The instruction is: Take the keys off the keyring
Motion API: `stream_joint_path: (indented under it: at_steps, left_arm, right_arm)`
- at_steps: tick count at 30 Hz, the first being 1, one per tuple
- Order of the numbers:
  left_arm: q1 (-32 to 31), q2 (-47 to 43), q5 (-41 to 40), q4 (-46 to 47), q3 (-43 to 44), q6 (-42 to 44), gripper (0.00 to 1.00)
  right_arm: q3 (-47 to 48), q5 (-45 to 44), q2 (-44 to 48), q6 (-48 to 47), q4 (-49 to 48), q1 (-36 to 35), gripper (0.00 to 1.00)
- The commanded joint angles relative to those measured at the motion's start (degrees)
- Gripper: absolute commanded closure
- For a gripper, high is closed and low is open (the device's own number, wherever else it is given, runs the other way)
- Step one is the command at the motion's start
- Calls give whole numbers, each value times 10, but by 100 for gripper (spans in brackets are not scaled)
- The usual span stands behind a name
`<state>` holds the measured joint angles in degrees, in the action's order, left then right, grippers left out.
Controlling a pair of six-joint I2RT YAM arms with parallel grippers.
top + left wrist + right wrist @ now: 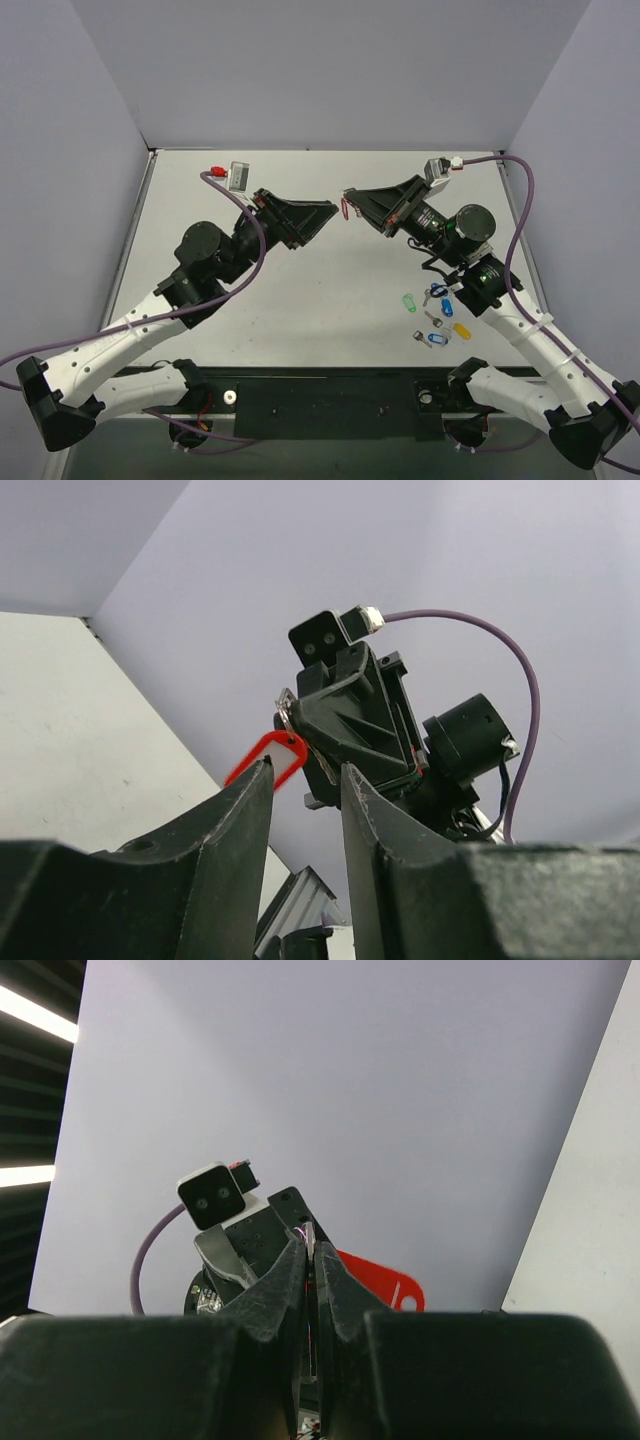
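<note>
My right gripper (351, 198) is raised above the table's middle and shut on a thin silvery key (311, 1233) that pokes out past its fingertips. The red keyring (347, 208) tag dangles below it, and shows to the right of the shut jaws (385, 1278) in the right wrist view. Facing it from the left, my left gripper (332, 213) has its jaws apart with nothing between them. In the left wrist view the red tag (268, 758) sits just beyond the left fingertip (262, 772), and the key's metal (285, 708) glints at the right gripper's tip.
On the table at the right lie loose keys with a green tag (408, 302), a yellow tag (461, 329) and blue tags (434, 340). Grey walls enclose the table on three sides. Purple cables trail from both wrists.
</note>
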<state>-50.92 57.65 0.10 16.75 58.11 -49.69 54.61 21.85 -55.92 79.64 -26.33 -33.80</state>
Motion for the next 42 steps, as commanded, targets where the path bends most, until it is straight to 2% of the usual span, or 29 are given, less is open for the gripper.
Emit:
stream_joint_path:
  at_steps: [1,4,23,42]
  left_arm:
    - [-2,6,-27,43,28,10,60]
    - [-3,11,-35,48,36,12,64]
    - [-2,39,-27,45,50,14,66]
    - [-2,48,-26,57,51,7,76]
  right_arm:
    - [7,0,14,-7,-30,-1,100]
    - [8,3,13,-8,-32,-1,100]
    - [14,3,18,-18,-19,-1,100]
    - [15,9,20,-20,-12,-6,100]
